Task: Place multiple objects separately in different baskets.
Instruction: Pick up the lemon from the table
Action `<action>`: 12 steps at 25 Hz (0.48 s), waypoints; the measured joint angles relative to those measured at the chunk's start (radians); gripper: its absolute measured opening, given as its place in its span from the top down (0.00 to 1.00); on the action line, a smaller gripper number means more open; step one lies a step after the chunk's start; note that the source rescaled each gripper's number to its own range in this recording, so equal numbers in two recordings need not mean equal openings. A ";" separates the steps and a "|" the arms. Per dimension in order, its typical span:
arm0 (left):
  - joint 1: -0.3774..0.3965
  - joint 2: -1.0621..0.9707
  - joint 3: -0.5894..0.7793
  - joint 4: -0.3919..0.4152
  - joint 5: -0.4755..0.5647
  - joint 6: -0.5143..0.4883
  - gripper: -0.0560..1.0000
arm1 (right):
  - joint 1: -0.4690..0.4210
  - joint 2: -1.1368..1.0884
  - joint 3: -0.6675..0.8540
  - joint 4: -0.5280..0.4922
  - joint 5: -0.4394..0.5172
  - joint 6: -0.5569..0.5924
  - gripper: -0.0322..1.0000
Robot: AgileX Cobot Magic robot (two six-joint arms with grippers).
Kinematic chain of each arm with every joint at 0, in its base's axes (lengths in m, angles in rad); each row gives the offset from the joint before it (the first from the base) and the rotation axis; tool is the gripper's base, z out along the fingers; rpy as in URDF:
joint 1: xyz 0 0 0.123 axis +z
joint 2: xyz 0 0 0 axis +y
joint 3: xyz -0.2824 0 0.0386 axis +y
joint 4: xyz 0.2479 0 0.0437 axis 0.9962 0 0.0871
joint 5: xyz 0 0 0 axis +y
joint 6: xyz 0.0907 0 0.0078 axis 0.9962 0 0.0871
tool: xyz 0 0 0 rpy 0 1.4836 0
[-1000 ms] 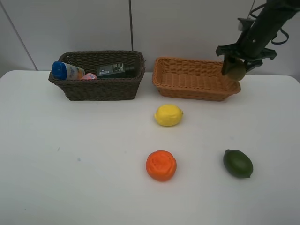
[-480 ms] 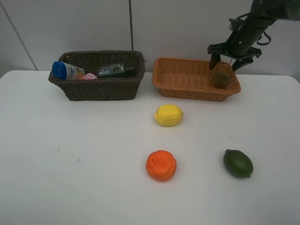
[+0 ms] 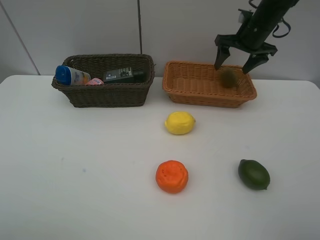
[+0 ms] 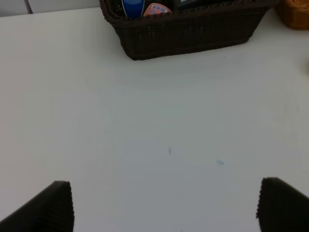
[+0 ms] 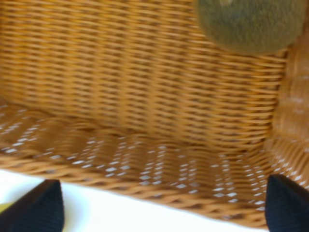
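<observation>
My right gripper (image 3: 233,65) is open above the right end of the light orange-tan basket (image 3: 195,95). The brown kiwi (image 3: 228,77) is blurred just below it, inside the basket. In the right wrist view the kiwi (image 5: 251,24) is against the basket's wicker wall (image 5: 120,96), clear of the open gripper (image 5: 164,208). The lemon (image 3: 179,122), orange (image 3: 172,176) and dark green fruit (image 3: 254,174) lie on the table. The dark brown basket (image 3: 107,95) holds the white bottle with blue cap (image 3: 72,75), the pink tube (image 3: 94,81) and a black labelled object (image 3: 122,75). My left gripper (image 4: 164,208) is open and empty over bare table.
The white table (image 3: 90,165) stretches in front of both baskets. A grey wall (image 3: 100,30) stands right behind them. In the left wrist view the dark basket (image 4: 193,31) stands ahead of the gripper, with the light basket's corner (image 4: 294,12) beside it.
My right gripper carried the kiwi left over the light basket, opened and let it go. The kiwi has dropped into the basket. The gripper has risen slightly.
</observation>
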 joint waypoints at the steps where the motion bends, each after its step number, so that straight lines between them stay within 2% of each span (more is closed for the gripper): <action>1: 0.000 0.000 0.000 0.000 0.000 0.000 0.02 | 0.022 -0.014 0.010 -0.002 -0.001 0.005 0.03; 5: 0.000 0.000 0.000 0.000 0.000 0.000 0.02 | 0.138 -0.059 0.058 -0.010 0.002 -0.033 0.03; 8: 0.000 0.000 0.000 0.000 0.000 0.000 0.02 | 0.241 -0.081 0.113 -0.027 0.004 -0.139 0.03; 12: 0.000 0.000 0.000 0.000 0.000 0.000 0.02 | 0.391 -0.089 0.186 -0.099 0.006 -0.291 0.03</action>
